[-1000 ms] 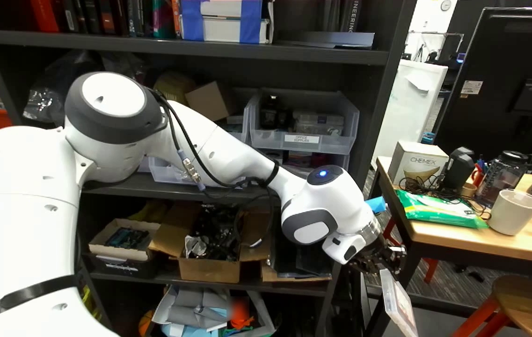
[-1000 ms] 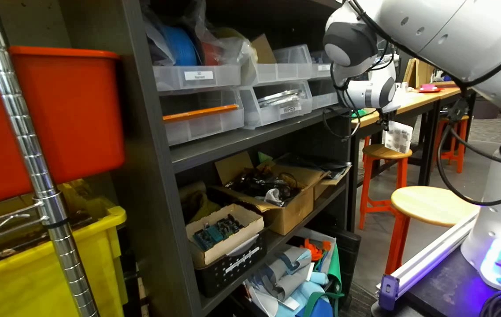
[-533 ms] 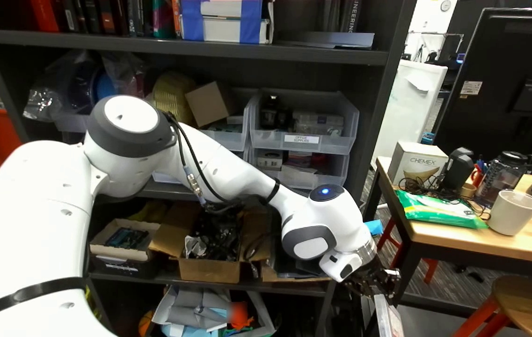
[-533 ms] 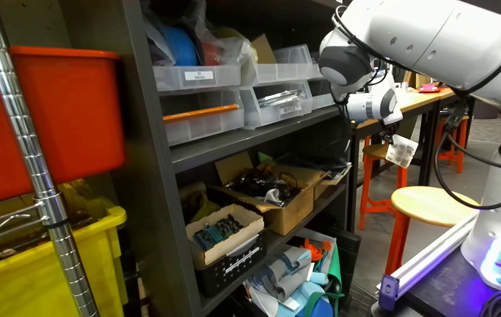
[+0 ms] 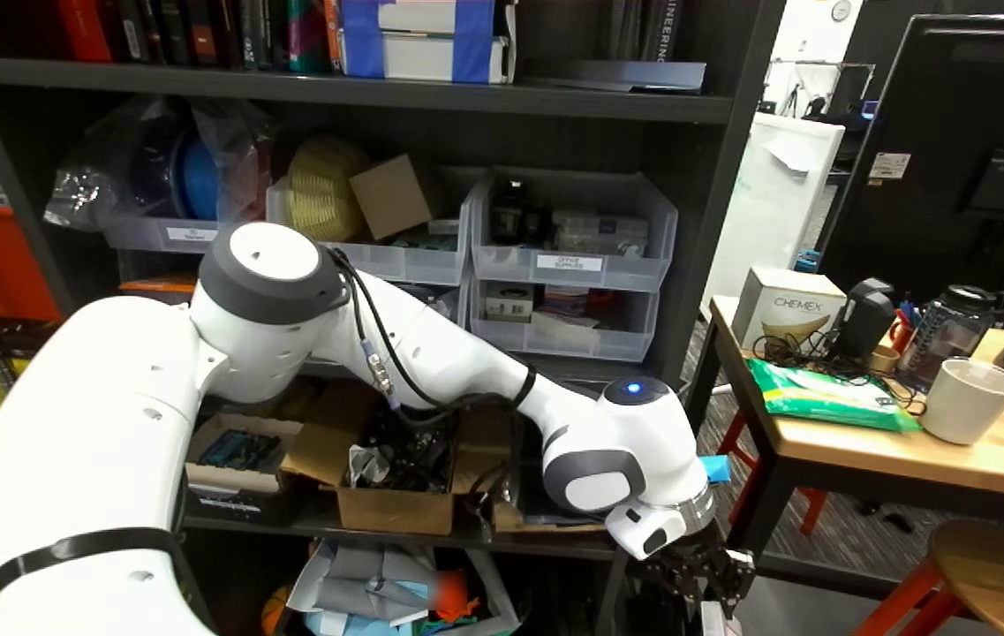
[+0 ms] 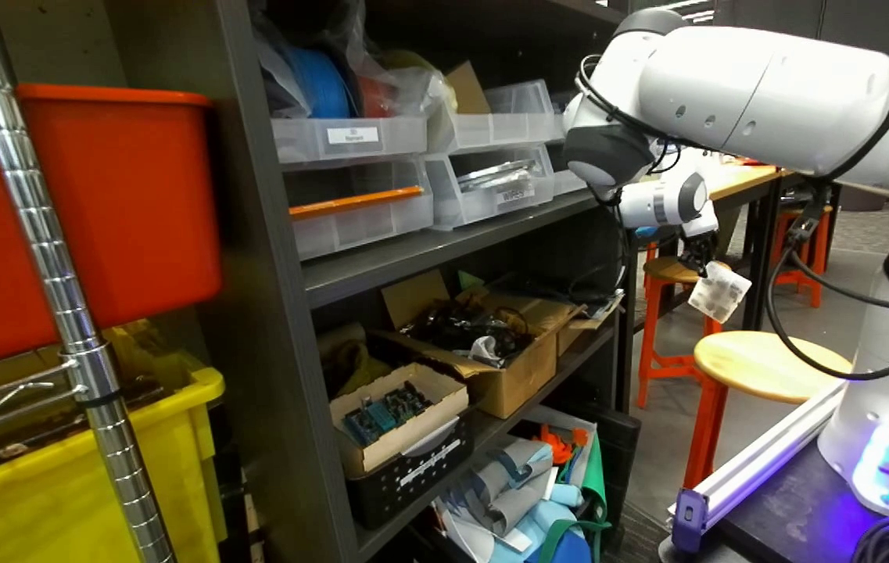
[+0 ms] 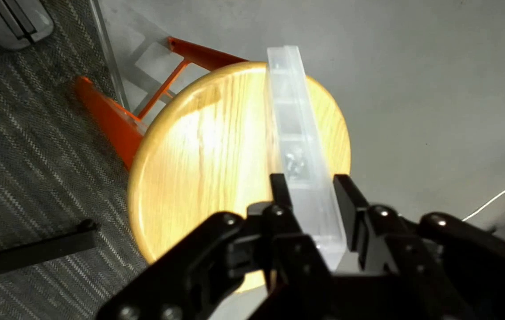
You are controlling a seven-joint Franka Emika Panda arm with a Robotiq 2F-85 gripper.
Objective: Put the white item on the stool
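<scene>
The black claw (image 7: 311, 191) was grasping a flat rectangular case of translucent white plastic (image 7: 292, 120), its fingers (image 7: 281, 191) on either side of the thin edge that faced up at the centre of the wrist view. In an exterior view the case (image 6: 719, 292) hung at a slant, right of the frame's centre; over the last second it had sunk, drifted a little rightward and leaned further. The white robot arm (image 5: 466, 358) had dropped in both exterior views, and only the top of the case (image 5: 713, 620) remained at the bottom edge of an exterior frame. Past the case, a round stool with a pale wooden top and orange legs (image 7: 208, 151) filled the middle of the wrist view, the case crossing the right part of its seat from that angle. It was probably the stool (image 6: 768, 363) below and right of the case in an exterior view, where the two stood apart. The shift suggested that the carry was nearly done and lowering was under way; held edge-on, the case might tip or slide if freed too high. Farthest out lay dark patterned carpet (image 7: 34, 155) at the wrist view's left and a wooden table (image 5: 996, 464) at an exterior frame's right, neither seeming to matter.
</scene>
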